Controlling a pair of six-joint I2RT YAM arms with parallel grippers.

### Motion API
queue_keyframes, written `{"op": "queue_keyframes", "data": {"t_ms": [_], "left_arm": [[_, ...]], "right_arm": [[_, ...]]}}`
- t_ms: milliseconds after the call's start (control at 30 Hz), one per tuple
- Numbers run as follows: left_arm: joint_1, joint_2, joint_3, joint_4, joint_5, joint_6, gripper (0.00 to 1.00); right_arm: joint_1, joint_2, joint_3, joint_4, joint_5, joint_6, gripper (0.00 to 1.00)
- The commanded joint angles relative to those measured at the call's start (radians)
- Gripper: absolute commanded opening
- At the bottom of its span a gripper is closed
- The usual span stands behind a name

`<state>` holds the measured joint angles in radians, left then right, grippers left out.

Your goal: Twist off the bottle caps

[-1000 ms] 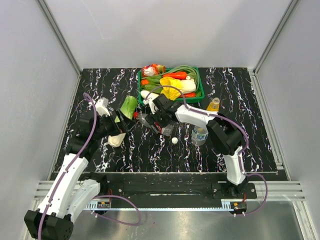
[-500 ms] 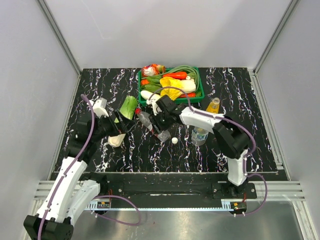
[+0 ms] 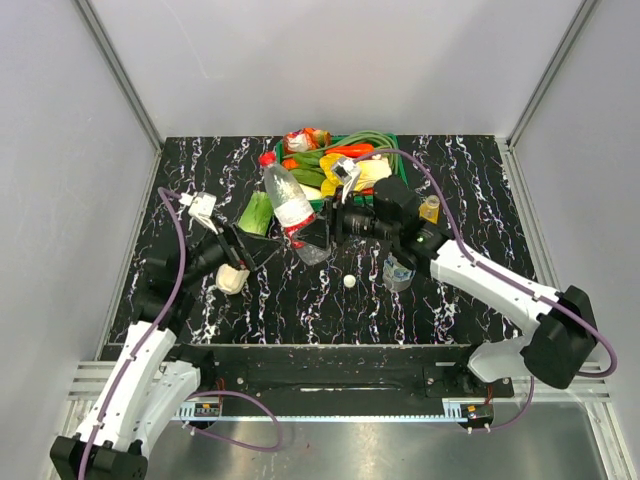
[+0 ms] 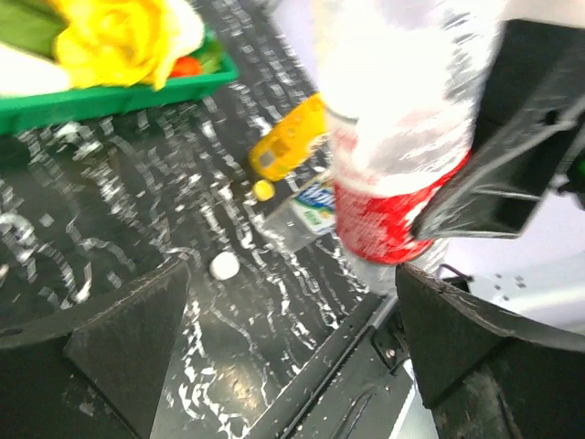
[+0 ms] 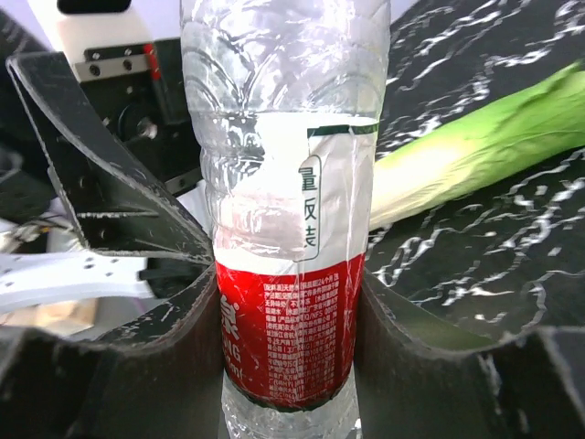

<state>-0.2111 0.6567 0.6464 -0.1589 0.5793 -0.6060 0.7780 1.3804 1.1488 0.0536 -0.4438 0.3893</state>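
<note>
My right gripper (image 3: 316, 233) (image 5: 288, 361) is shut on the lower body of a clear bottle with a red label (image 3: 287, 201) (image 5: 285, 229), which it holds above the table, tilted toward the far left. The red cap (image 3: 267, 158) sits on the bottle's neck. My left gripper (image 3: 256, 247) (image 4: 292, 357) stands open just left of the bottle's base, holding nothing. A loose white cap (image 3: 348, 282) (image 4: 224, 265) lies on the table. A yellow cap (image 4: 263, 190) lies beside a yellow bottle (image 3: 428, 209) (image 4: 288, 149).
A green basket (image 3: 401, 176) of vegetables stands at the back. A clear bottle with a blue label (image 3: 399, 270) stands right of the white cap. A leek (image 3: 258, 212) (image 5: 475, 146) lies by my left gripper.
My right gripper closed on the red-label bottle and lifted it off the table, its arm swinging out to the right. The left gripper stayed open and rose and turned a little.
</note>
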Motion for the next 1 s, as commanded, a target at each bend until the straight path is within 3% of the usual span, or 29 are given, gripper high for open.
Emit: {"op": "queue_keyframes", "data": {"t_ms": [0,133,333,733,833,967], "left_arm": [[0.004,-0.011,-0.077,0.517,0.263,-0.176,0.99],[0.003,0.030,-0.102,0.777,0.292,-0.296,0.99],[-0.023,0.141,-0.076,0.878,0.251,-0.330,0.99],[-0.212,0.331,0.022,1.024,0.137,-0.304,0.94],[-0.247,0.359,0.042,1.036,0.120,-0.296,0.89],[-0.261,0.399,0.041,1.093,0.077,-0.322,0.70]], "right_arm": [[0.004,-0.032,-0.081,0.201,-0.165,0.164,0.48],[0.004,-0.066,-0.150,0.314,-0.205,0.230,0.48],[0.004,-0.115,-0.199,0.377,-0.198,0.255,0.49],[0.006,-0.144,-0.227,0.331,-0.156,0.221,0.49],[0.004,-0.142,-0.239,0.342,-0.139,0.221,0.50],[0.004,-0.141,-0.239,0.345,-0.141,0.215,0.53]]}}
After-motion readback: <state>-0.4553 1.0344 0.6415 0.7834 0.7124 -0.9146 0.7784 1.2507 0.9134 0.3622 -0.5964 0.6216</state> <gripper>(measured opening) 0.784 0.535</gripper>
